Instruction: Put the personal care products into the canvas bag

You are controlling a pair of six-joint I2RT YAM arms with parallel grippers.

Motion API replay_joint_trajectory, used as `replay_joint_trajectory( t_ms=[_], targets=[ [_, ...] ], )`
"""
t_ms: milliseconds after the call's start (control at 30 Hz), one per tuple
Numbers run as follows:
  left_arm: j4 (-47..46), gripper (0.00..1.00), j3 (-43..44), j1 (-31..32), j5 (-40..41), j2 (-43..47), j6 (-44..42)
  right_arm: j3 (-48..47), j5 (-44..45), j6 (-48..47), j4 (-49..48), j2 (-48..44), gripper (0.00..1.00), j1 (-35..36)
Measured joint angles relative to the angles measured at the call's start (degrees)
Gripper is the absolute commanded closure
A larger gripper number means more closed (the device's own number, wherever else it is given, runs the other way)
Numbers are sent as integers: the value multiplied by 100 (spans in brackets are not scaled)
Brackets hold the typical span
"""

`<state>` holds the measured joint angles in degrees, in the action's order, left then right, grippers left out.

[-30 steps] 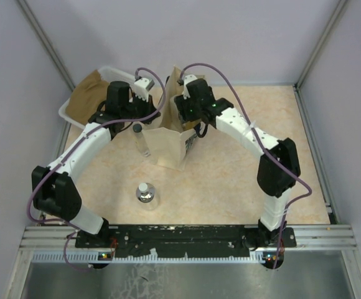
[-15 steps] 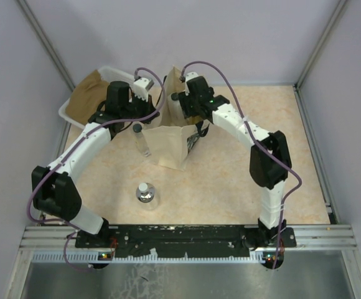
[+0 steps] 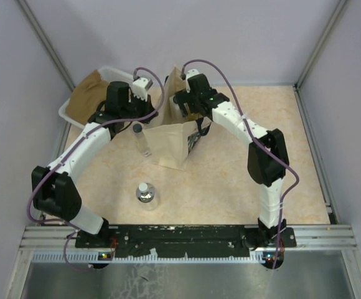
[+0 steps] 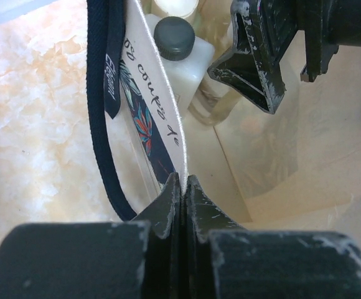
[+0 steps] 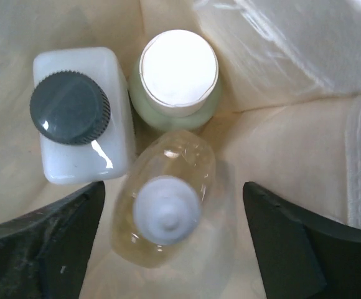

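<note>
Three bottles are seen inside the upright beige canvas bag (image 3: 168, 149) (square whitish bottle with black cap (image 5: 81, 118), olive-green bottle with cream cap (image 5: 177, 78), amber bottle with white cap (image 5: 166, 208)), beneath the wide-spread right gripper (image 5: 174, 218). The bag's printed rim is pinched by the left gripper (image 4: 183, 187). The slim clear bottle (image 3: 142, 138) and the silvery round bottle (image 3: 145, 193) are left outside.

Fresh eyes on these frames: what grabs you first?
The upright beige canvas bag at the far middle, both tools on it: left tool pinching its rim, right tool open above three bottles inside. A slim clear black-capped bottle stands left of the bag, a silvery round white-capped bottle well in front of it.
</note>
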<state>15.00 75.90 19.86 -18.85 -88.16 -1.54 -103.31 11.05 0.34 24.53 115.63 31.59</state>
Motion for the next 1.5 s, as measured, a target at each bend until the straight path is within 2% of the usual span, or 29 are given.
replay_joint_trajectory(
  t_ms=[267, 500, 567, 733, 867, 1000, 1133, 1300, 1500],
  targets=[
    [4, 100, 2, -33, 2, -11, 4, -289, -37, -83, 201, -216, 1, 81],
    [0, 100, 9, -92, -9, -107, 9, -540, 675, -164, 625, -1342, 1, 660],
    [-4, 100, 15, -111, -9, -153, 17, -264, 769, -105, 586, -1943, 1, 861],
    [-4, 100, 17, -142, -9, -212, 24, 1368, 901, 83, 363, -3877, 1, 1460],
    [7, 100, 46, -166, -15, -229, 22, 2503, 1071, 175, 271, -4739, 1, 2317],
    [57, 100, 116, -177, -46, -271, 22, 3362, 1178, 155, 181, -4780, 1, 3418],
    [79, 100, 155, -190, -133, -321, 24, 4087, 1174, 63, 52, -4496, 1, 4131],
    [85, 100, 181, -201, -203, -361, 26, 4625, 988, -44, -426, -4000, 1, 4264],
    [83, 100, 188, -201, -247, -369, 26, 4638, 439, -240, -1178, -3482, 1, 4262]
  ],
)
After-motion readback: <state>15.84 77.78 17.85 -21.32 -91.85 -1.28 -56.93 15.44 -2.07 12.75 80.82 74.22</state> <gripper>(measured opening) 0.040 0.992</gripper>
